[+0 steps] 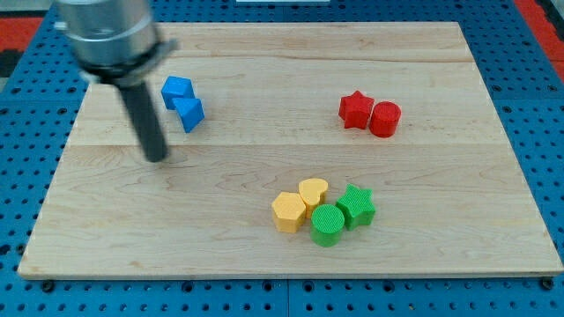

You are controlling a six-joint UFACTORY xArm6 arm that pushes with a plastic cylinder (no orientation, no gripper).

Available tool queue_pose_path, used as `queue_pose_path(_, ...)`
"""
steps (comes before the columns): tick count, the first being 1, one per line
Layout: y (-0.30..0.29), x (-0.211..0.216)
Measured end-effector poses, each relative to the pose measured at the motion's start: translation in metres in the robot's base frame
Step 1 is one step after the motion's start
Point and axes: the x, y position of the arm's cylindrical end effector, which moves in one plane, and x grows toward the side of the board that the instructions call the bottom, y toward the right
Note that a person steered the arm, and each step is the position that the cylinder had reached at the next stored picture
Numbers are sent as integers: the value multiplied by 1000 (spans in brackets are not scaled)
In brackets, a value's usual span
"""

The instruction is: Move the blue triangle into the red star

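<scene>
Tabletop: pale wooden board (264, 238), set on a blue perforated base (538, 106).
End effector: a straight dark rod under a blurred grey housing, no jaws to spread or press together; it pinches nothing.
My tip: my tip (157, 158) rests on the tabletop at the view's left, just below and to the left of the blue pair, apart from both blocks.
Blue triangle: small blue triangular plastic block (189, 114), upper left area of the board, touching a second blue block.
Blue neighbour: blue block (176, 90), shape hard to make out, just above and left of the triangle.
Red star: red star-shaped plastic block (355, 109), upper right area, well apart from the blue triangle.
Red cylinder: red round block (385, 119), touching the star's right side.
Lower cluster: yellow hexagon-like block (289, 211), yellow heart block (313, 191), green cylinder (327, 224), green star (357, 206), packed together near the view's bottom centre.
</scene>
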Motion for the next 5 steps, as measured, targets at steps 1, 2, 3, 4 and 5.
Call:
queue_pose_path(1, -11, -50)
queue_pose_path(2, 16, -65)
queue_pose_path(3, 125, -55)
queue_pose_path(4, 174, -55)
queue_pose_path(5, 103, -66)
